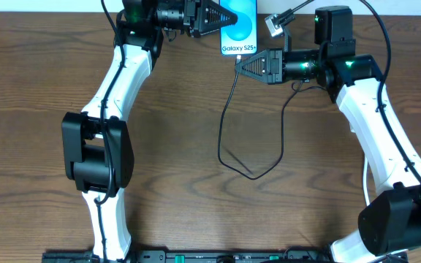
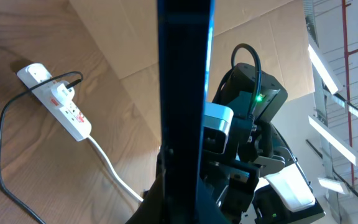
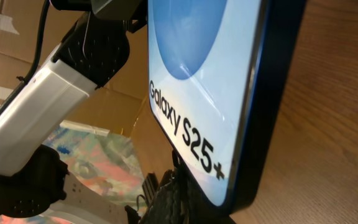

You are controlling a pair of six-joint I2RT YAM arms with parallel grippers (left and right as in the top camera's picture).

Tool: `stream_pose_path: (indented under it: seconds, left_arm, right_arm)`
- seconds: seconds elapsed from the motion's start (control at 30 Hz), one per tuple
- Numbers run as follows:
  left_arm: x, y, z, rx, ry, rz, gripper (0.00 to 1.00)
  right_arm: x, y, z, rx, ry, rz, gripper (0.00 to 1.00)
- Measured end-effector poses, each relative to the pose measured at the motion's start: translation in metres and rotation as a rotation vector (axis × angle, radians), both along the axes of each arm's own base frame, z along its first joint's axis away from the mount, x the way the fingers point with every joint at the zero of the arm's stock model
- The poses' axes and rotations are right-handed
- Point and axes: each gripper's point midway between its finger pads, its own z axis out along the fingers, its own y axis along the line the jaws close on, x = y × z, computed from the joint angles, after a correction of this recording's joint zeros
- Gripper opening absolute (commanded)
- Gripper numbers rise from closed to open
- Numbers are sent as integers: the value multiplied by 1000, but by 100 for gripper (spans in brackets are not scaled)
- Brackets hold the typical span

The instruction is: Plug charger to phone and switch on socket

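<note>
1. The slim black-framed phone (image 1: 240, 28), its teal-blue screen showing a blue round shape and "Galaxy S25+", was at the far middle of the dark wooden worktop (image 1: 181, 146), lettered end nearest the arms.
2. The left gripper (image 1: 212, 18) had its jaws pinching the phone from its left side.
3. The right gripper (image 1: 241, 67) sat just beside the lettered end, jaws pressed together on the end of the long thin black charger cable (image 1: 223, 139). Whether the tip met the phone could not be told.
4. The cable ran down and looped across the worktop.
5. The narrow white power strip (image 2: 67, 111) with red markings lay flat, a white plug with a black cable in it.
</note>
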Motion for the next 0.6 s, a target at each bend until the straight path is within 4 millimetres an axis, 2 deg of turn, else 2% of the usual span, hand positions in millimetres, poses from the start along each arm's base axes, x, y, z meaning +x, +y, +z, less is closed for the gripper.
stream_pose_path:
  seconds: [0.6]
  left_arm:
    - [0, 0, 0, 0, 0, 2, 7]
  right_arm:
    - [1, 0, -1, -6, -2, -6, 1]
